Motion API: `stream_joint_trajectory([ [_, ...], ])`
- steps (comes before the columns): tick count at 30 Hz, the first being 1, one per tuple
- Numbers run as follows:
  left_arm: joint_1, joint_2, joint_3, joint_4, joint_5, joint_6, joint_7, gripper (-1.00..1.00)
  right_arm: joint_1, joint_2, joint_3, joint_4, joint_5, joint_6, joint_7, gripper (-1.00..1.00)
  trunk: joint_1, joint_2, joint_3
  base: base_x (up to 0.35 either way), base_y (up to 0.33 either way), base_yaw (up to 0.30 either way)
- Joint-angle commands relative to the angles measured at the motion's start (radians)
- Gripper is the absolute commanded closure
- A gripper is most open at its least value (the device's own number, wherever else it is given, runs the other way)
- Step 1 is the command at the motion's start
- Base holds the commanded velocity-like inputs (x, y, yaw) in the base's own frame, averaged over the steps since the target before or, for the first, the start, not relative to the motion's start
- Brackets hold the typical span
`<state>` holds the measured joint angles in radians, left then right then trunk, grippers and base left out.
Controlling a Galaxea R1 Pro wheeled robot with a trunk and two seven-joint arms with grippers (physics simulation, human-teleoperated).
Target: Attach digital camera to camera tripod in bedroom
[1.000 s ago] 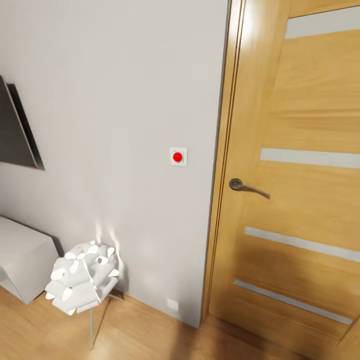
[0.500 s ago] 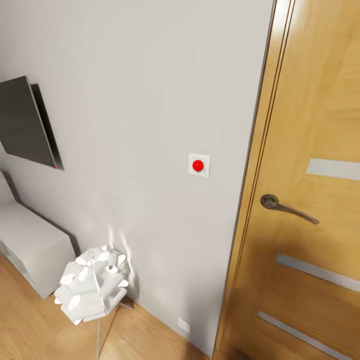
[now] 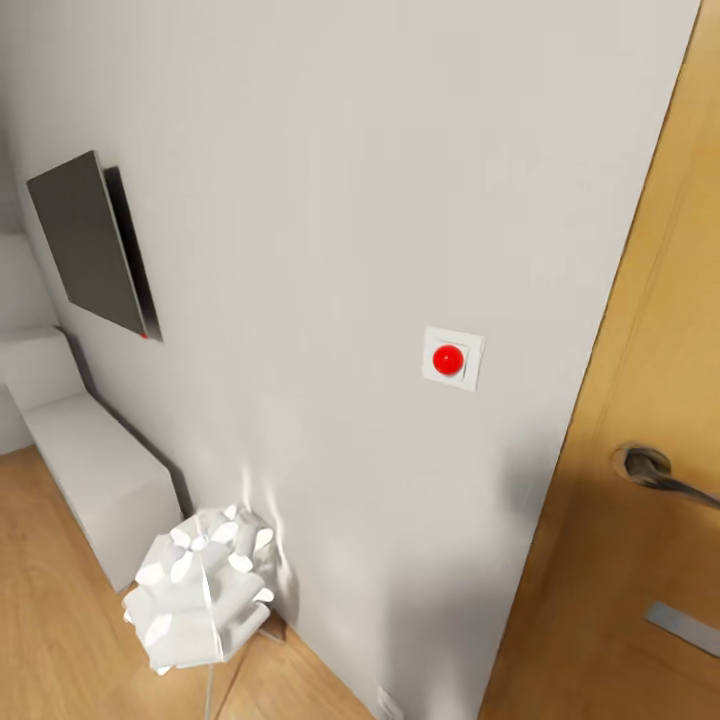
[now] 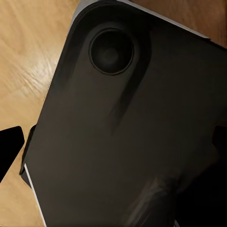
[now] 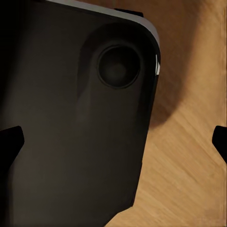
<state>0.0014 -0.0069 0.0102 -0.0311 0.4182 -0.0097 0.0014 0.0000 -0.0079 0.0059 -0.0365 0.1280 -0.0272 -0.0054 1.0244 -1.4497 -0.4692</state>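
Note:
The digital camera and the camera tripod are out of view. In the head view I face a pale grey bedroom wall [image 3: 300, 200] with a wooden door [image 3: 650, 580] at the right. In the left wrist view my left gripper [image 4: 113, 151] is open, its black fingertips [image 4: 10, 146] at the picture's sides with nothing held between them. My right gripper [image 5: 113, 142] is also open, fingertips [image 5: 10, 139] wide apart. Behind both grippers are my own dark base [image 4: 132, 118] and the light wood floor [image 5: 189, 179].
A white wall switch with a red button [image 3: 450, 358] sits beside the door frame. The door handle [image 3: 655, 472] is at the right edge. A dark flat panel [image 3: 90, 240] hangs on the wall above a white cube shelf [image 3: 100, 470]. A white petal-shaped floor lamp [image 3: 200, 588] stands by the wall.
The whole head view has shifted: the camera has turned left and come closer to the wall. The door has slid toward the right edge and the switch looks larger.

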Motion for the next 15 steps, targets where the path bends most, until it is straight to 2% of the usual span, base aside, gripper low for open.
stream_joint_trajectory([
  [1, 0.0, 0.0, 0.001, -0.001, 0.005, -0.001, 0.0, -1.0, 0.0, 0.0, 0.0, 0.0, 0.009, -0.002, -0.001, -1.0, 0.001, 0.0, -0.001, 0.323, -0.081, 0.274],
  [4, 0.0, 0.0, 0.001, -0.001, 0.006, -0.001, 0.0, -1.0, 0.0, 0.0, -0.001, 0.0, 0.009, -0.002, 0.0, -1.0, 0.001, 0.0, -0.001, 0.298, -0.052, 0.274],
  [6, 0.0, 0.001, 0.002, -0.001, 0.006, -0.001, 0.0, -1.0, 0.0, 0.001, 0.0, 0.0, 0.009, -0.002, 0.0, -1.0, 0.001, 0.0, -0.001, 0.105, -0.015, 0.274],
  [15, 0.0, 0.002, 0.003, -0.001, 0.008, -0.002, 0.0, -1.0, 0.0, 0.002, 0.0, 0.0, 0.009, -0.002, -0.001, -1.0, 0.001, 0.0, -0.001, 0.021, -0.003, 0.274],
])
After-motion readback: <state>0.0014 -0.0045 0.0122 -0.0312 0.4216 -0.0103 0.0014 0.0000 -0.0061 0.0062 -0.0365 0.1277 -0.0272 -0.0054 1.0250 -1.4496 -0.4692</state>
